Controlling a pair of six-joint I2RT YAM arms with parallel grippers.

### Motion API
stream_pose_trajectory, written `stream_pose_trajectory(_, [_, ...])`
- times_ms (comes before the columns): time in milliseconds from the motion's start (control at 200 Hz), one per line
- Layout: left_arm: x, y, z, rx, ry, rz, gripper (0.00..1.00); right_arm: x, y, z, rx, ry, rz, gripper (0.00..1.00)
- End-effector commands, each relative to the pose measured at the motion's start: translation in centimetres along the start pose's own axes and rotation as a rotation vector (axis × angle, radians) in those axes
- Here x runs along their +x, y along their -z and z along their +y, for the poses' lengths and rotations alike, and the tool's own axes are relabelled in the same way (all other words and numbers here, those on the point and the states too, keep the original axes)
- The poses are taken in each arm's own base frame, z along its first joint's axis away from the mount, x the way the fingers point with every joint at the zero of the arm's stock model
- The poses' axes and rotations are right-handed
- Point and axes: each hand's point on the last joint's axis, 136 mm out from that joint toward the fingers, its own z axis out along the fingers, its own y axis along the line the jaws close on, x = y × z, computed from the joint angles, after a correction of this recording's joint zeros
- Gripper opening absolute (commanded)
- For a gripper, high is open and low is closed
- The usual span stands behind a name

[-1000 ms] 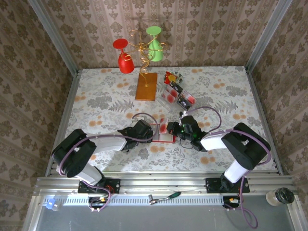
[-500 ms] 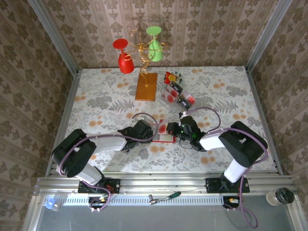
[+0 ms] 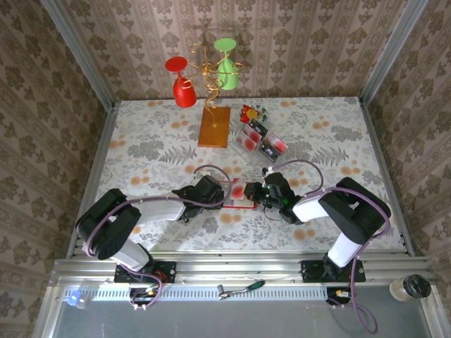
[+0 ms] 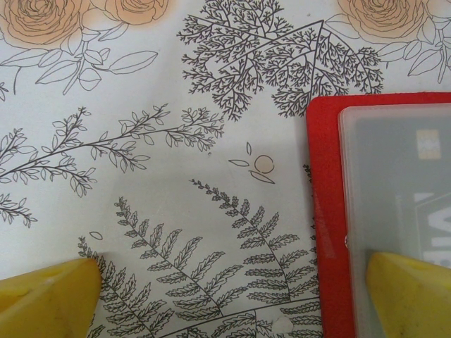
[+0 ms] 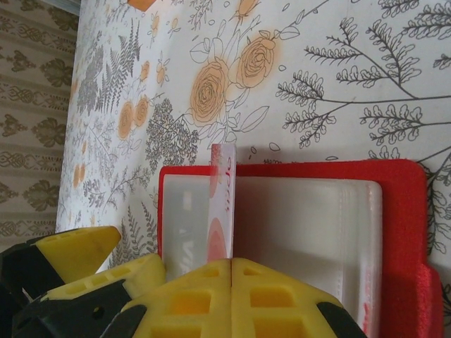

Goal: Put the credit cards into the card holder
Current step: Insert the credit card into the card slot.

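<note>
The right gripper (image 5: 231, 264) pinches a credit card (image 5: 223, 204) upright to slip it into the card holder (image 5: 403, 211), which the wide-open left gripper (image 4: 229, 299) holds down.

Open table (image 3: 141, 155) left of card holder (image 5: 402, 211); stand (image 3: 213, 127) behind.

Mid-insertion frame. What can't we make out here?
Right wrist: right gripper grips a credit card edge-on, print unreadable; fingers hide whether its end is inside the card holder.
Left wrist: holder contents blurred by its frosted window, cut off at right edge.
Top external: left gripper and right gripper cover the holder; loose cards at the back too small to count.
</note>
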Motion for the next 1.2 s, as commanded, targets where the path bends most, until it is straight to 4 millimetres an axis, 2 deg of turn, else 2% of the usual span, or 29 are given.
stream_pose_trajectory(0, [1.9, 0.1, 1.2, -0.044, -0.020, 0.048, 0.98, 1.2, 0.2, -0.9, 0.015, 0.025, 0.033, 0.00])
stream_pose_trajectory(500, [1.8, 0.2, 1.2, -0.043, -0.023, 0.045, 0.98, 2.7, -0.1, -1.1, 0.024, 0.060, 0.099, 0.00])
stream_pose_trajectory(1195, [1.9, 0.1, 1.3, -0.046, -0.019, 0.045, 0.98, 3.2, 0.8, -1.7, 0.057, 0.081, 0.115, 0.00])
